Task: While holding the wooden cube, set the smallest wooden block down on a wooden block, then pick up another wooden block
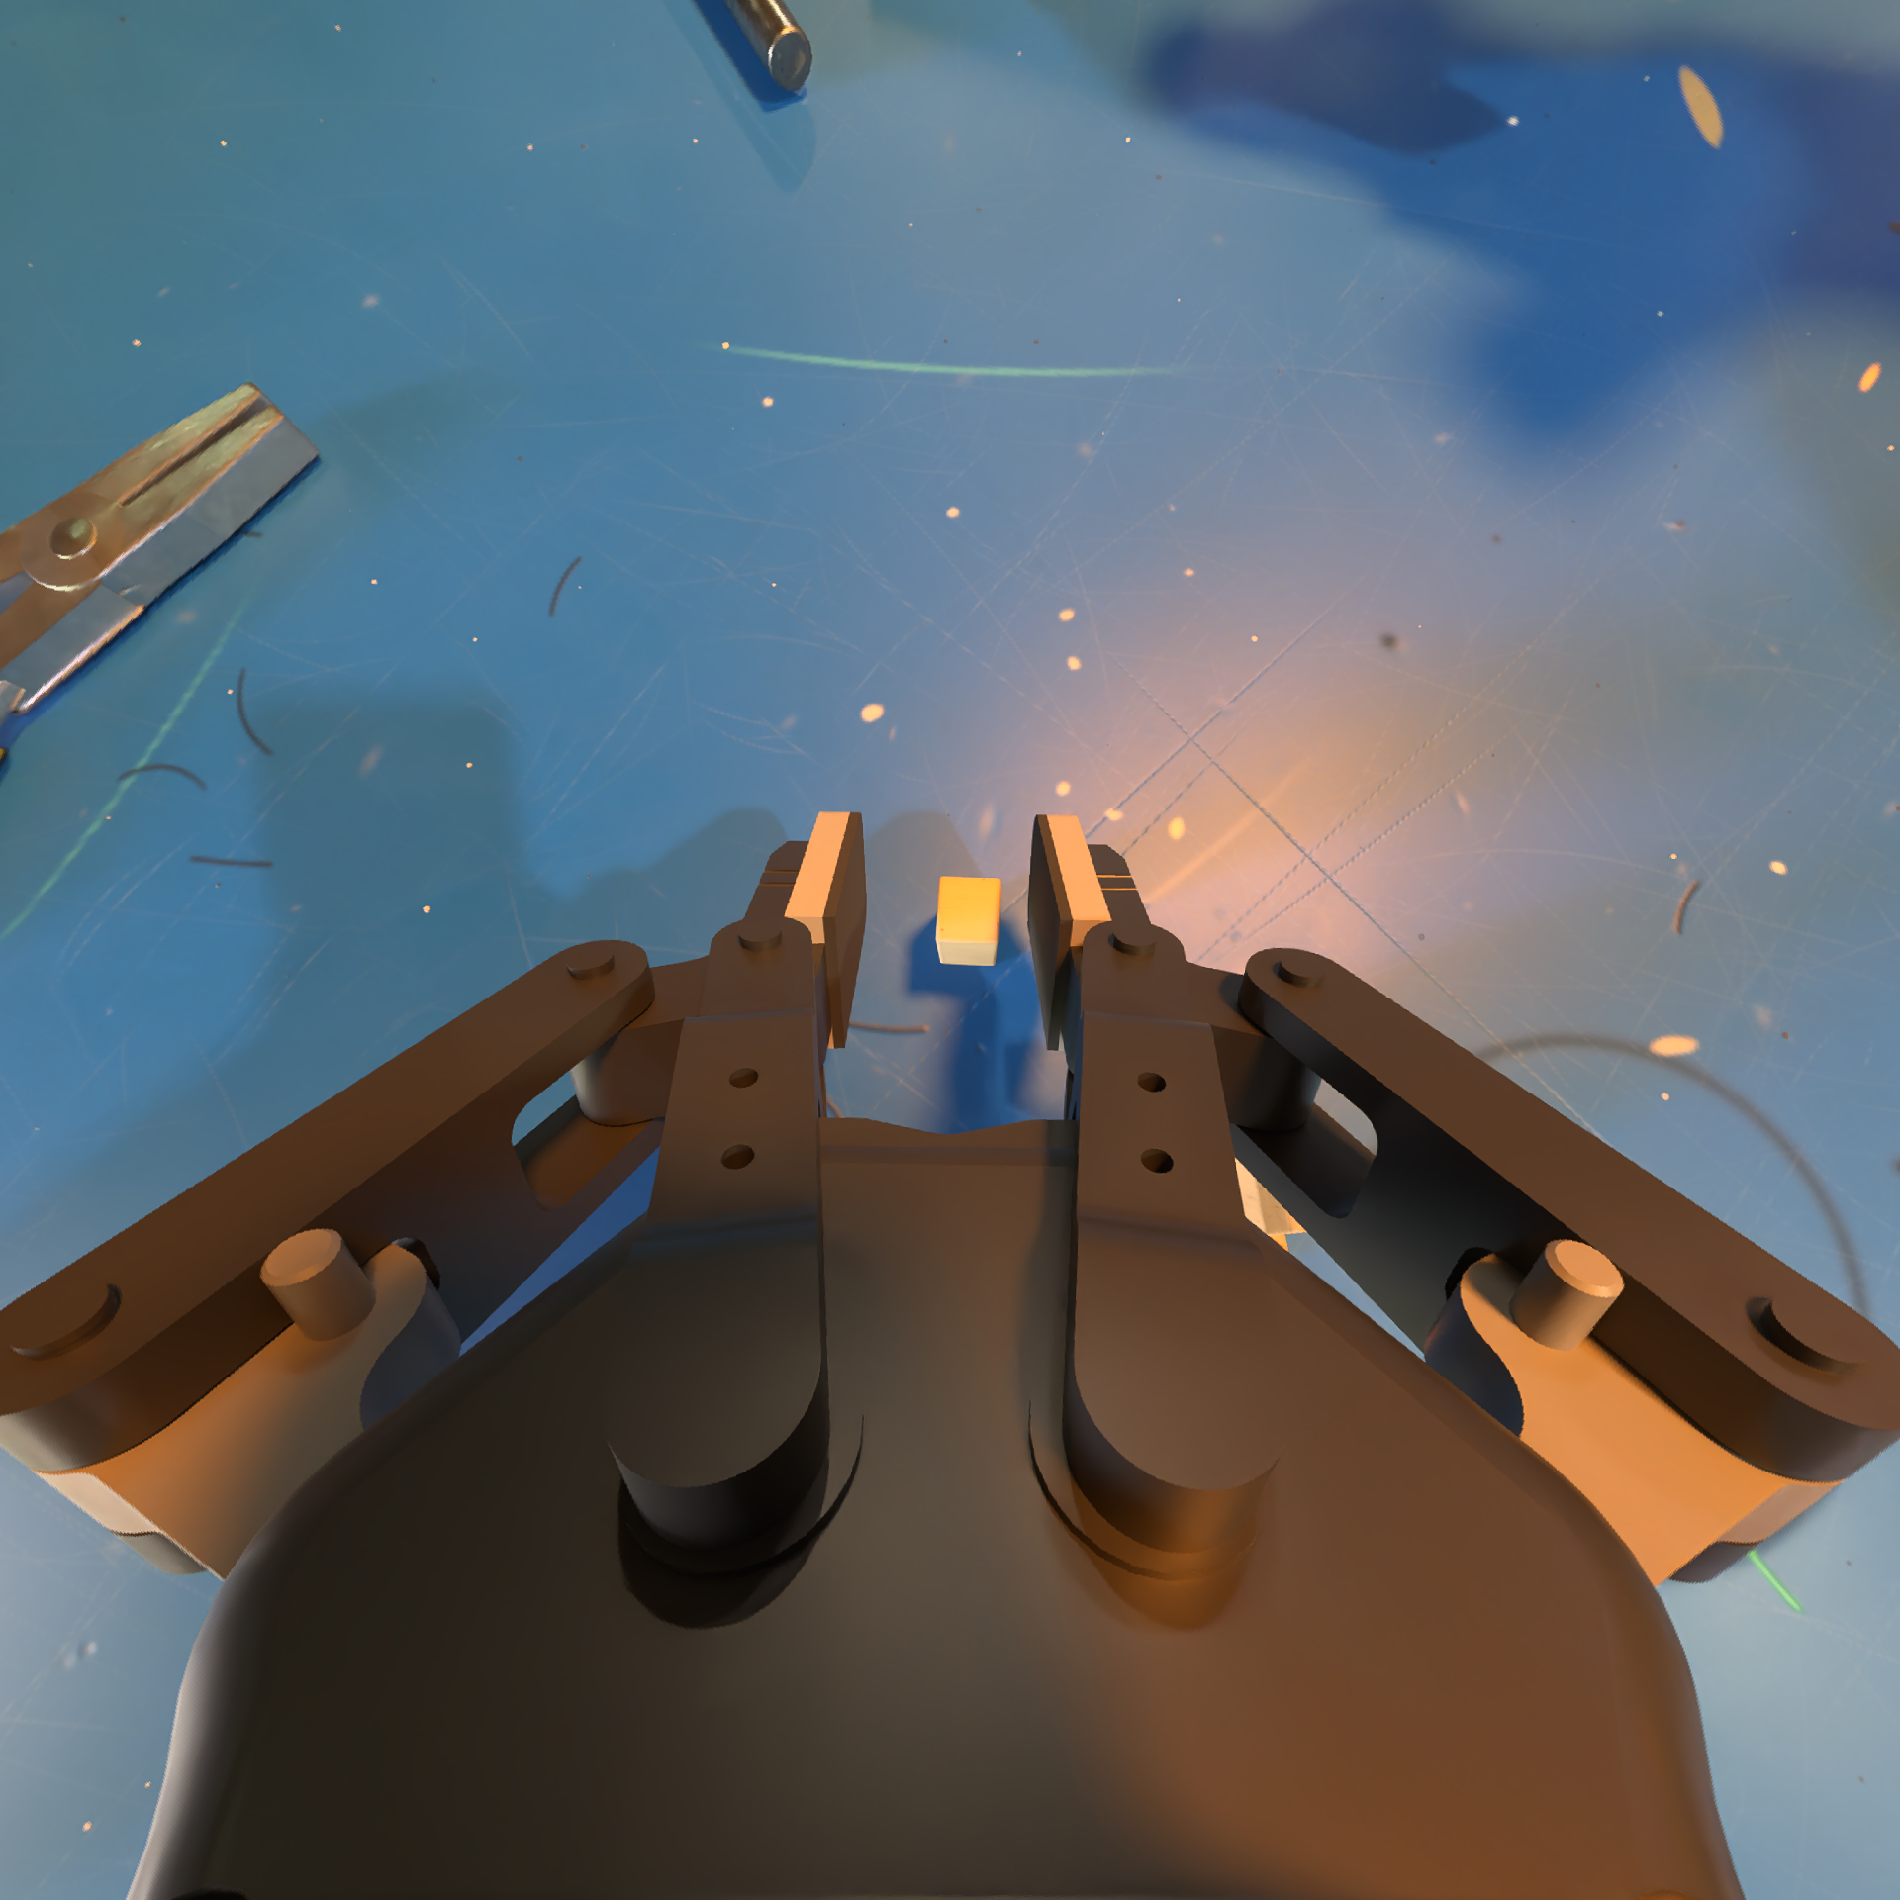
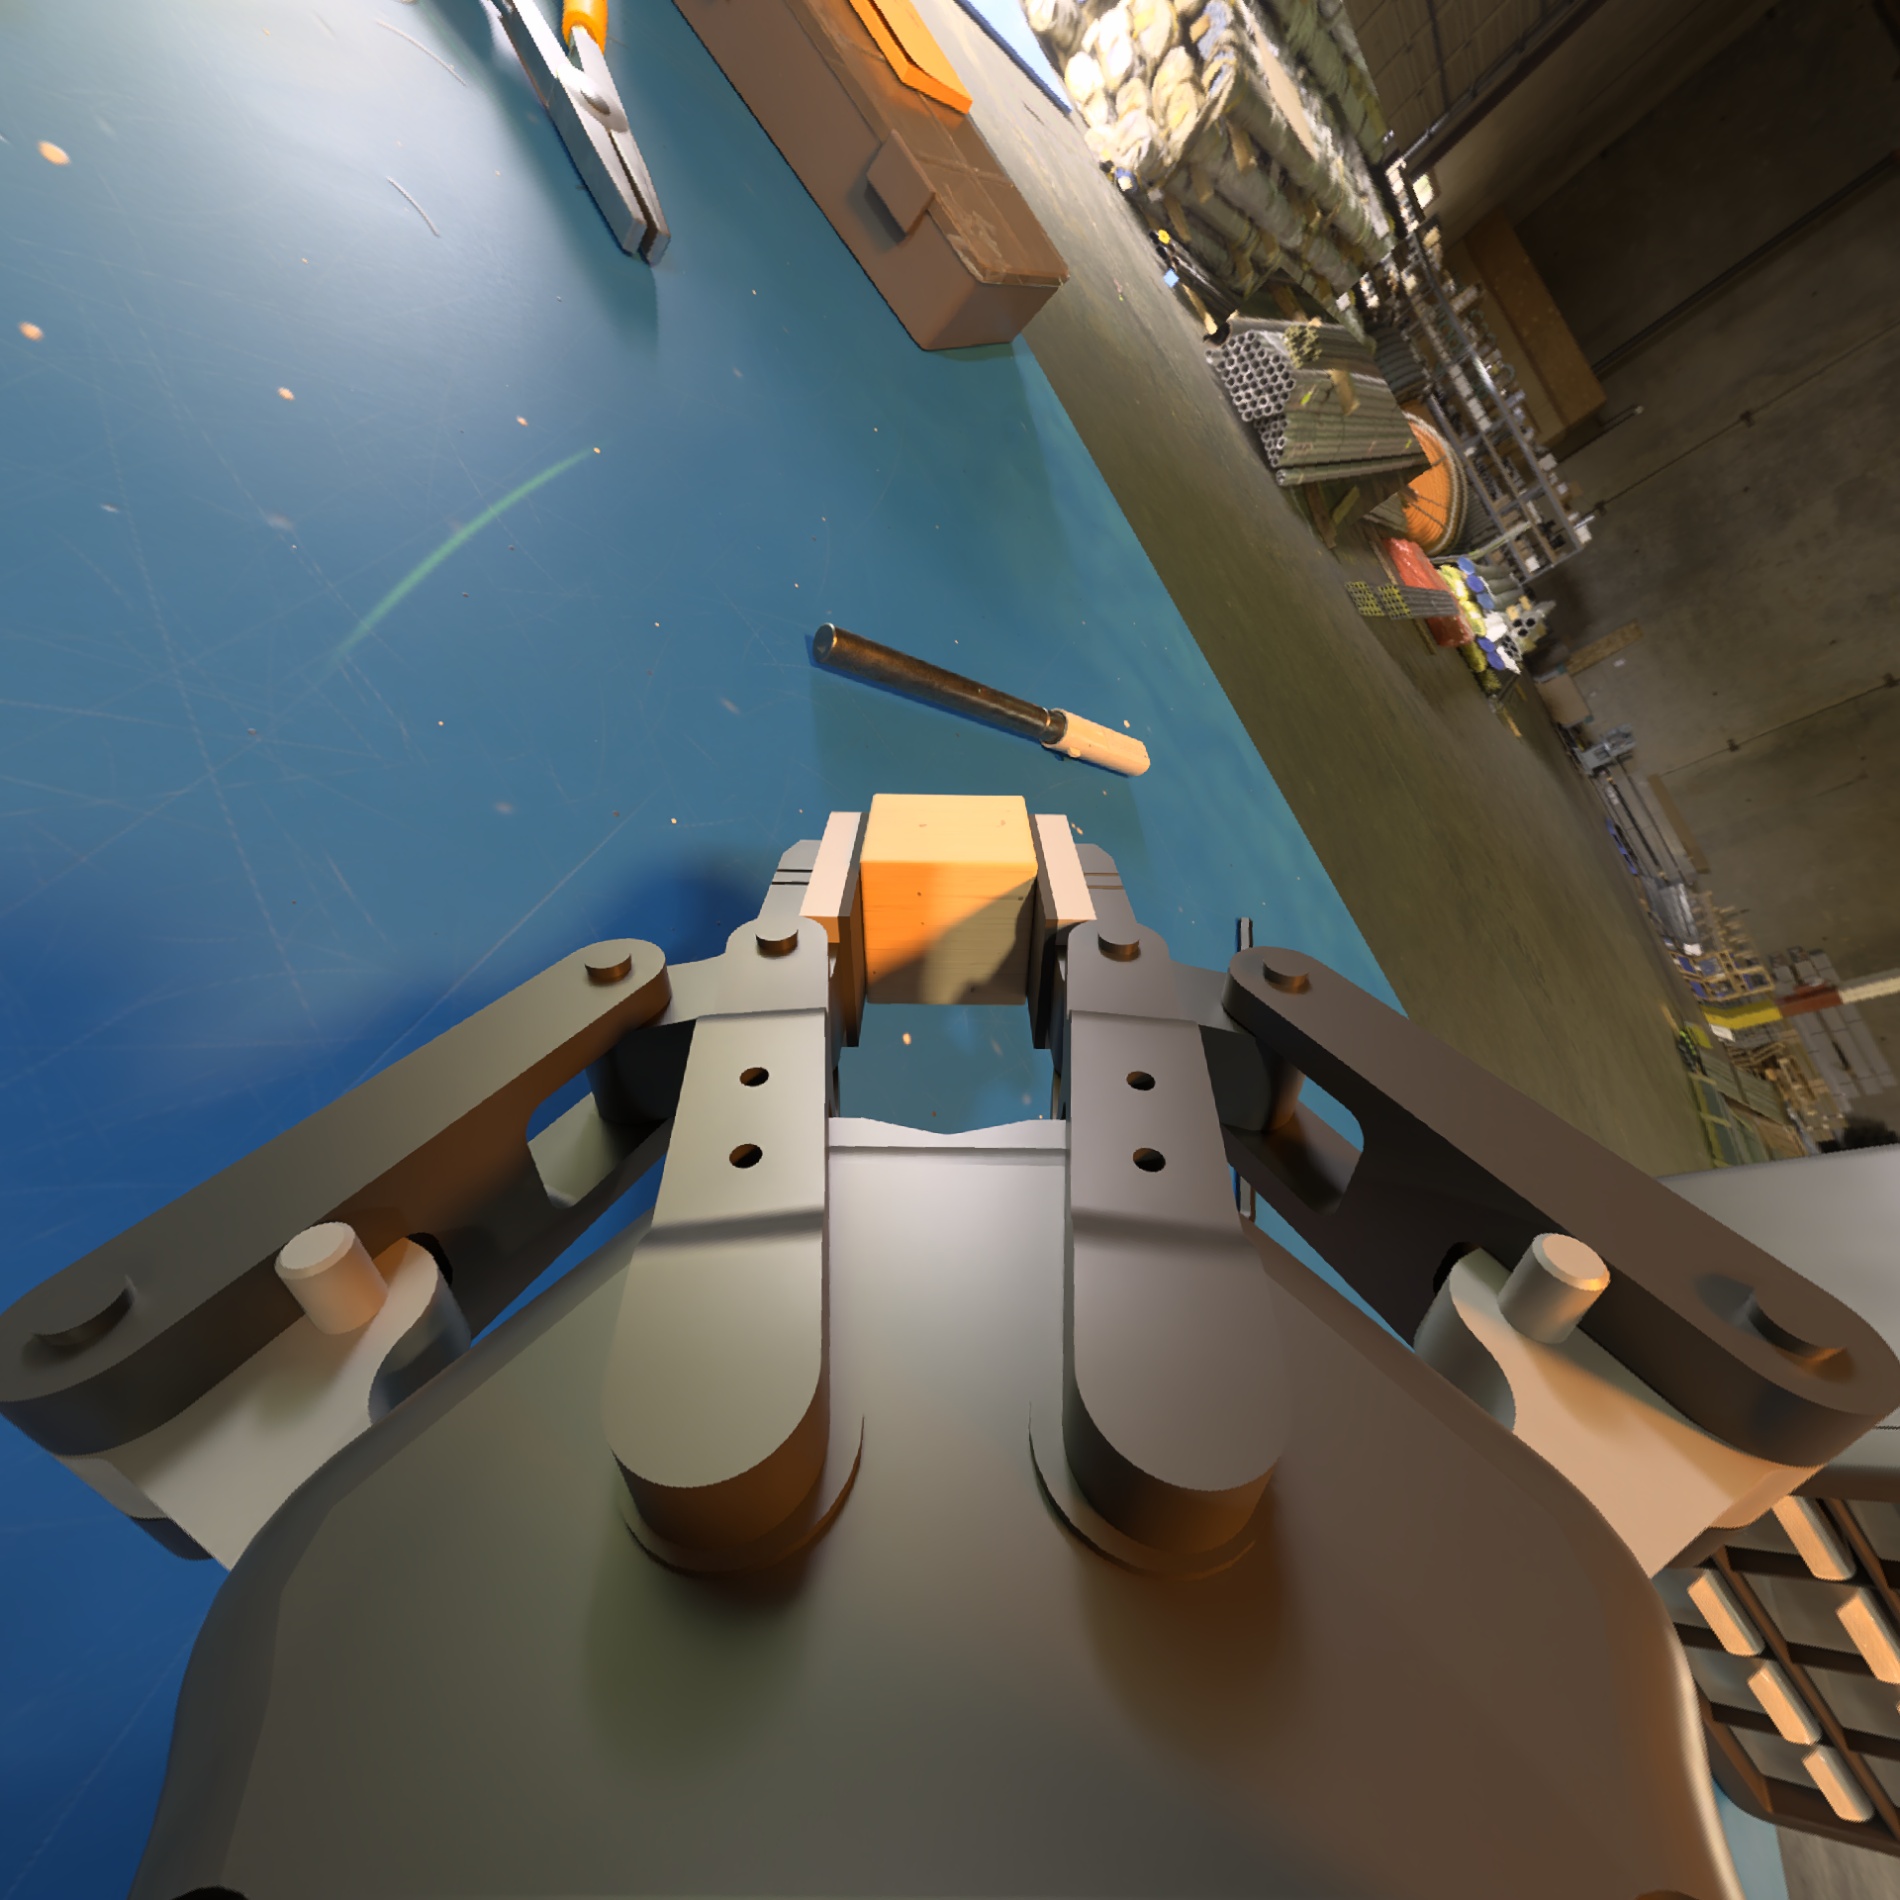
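In the right wrist view, the right tool was clamped on the wooden cube at centre frame, its pads flat against two opposite faces. The cube looked rigid and light, and its smooth faces would probably slip only under a loose grip.

In the left wrist view, the left tool stood part-open and empty, its jaws clear of the small wooden block lying on the blue counter between them, just below centre. That block looked stiff, nearly weightless and easily nudged, so it was best pinched squarely across its side faces.

Farther off lay pliers at the left and a metal rod at the top edge.
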Motion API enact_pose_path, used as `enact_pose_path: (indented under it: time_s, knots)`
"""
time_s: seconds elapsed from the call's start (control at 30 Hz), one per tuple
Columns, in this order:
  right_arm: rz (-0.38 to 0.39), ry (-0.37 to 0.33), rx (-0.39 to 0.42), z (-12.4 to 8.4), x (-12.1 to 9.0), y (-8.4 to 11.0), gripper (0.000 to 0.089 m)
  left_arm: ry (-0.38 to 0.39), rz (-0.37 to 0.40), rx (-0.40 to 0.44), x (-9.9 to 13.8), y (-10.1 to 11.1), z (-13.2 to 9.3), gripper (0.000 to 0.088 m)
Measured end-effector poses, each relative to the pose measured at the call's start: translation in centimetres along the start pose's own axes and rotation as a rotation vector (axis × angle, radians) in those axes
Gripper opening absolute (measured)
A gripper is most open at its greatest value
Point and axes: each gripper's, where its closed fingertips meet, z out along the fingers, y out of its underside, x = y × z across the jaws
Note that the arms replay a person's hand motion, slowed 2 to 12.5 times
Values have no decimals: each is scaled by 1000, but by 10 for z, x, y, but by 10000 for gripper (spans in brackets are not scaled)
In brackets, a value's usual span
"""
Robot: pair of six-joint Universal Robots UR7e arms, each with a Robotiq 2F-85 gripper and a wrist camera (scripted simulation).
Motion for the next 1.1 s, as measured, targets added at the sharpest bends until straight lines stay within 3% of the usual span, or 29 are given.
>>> enact_pose_path:
  time_s: [0.37,1.1]
  knots:
    - [10,0,0,0,1,1,254,27,-20,1,1,3,3,272]
    - [11,-2,0,0,1,1,254,123,-90,21,5,6,8,151]
